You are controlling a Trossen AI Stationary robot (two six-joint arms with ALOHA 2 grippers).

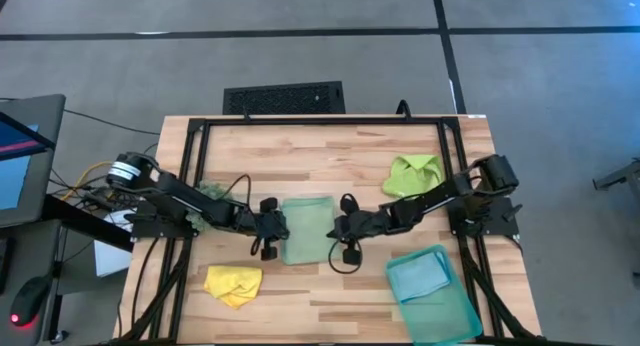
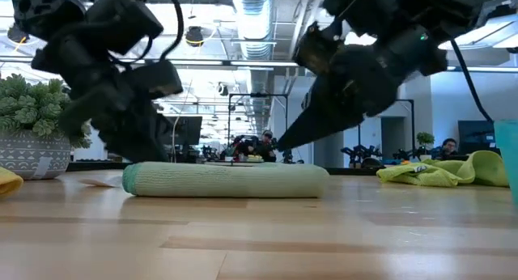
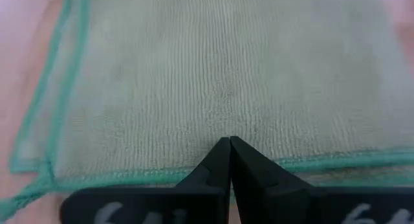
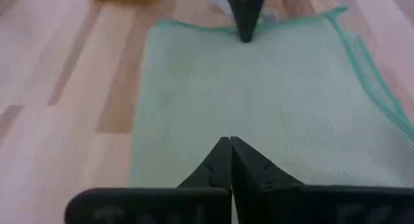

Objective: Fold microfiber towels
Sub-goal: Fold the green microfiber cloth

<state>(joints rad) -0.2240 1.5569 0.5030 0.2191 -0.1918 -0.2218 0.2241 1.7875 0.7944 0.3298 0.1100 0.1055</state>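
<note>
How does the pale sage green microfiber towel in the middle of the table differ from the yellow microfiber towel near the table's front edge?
The pale sage green microfiber towel lies flat and smooth; the yellow microfiber towel sits crumpled in a heap.
The sage towel shows a neat rectangle; the yellow one has an uneven outline.
The left gripper and right gripper are shut at opposite edges of the sage towel; nothing touches the yellow one.
Both are soft cloths on the wooden table.
</note>
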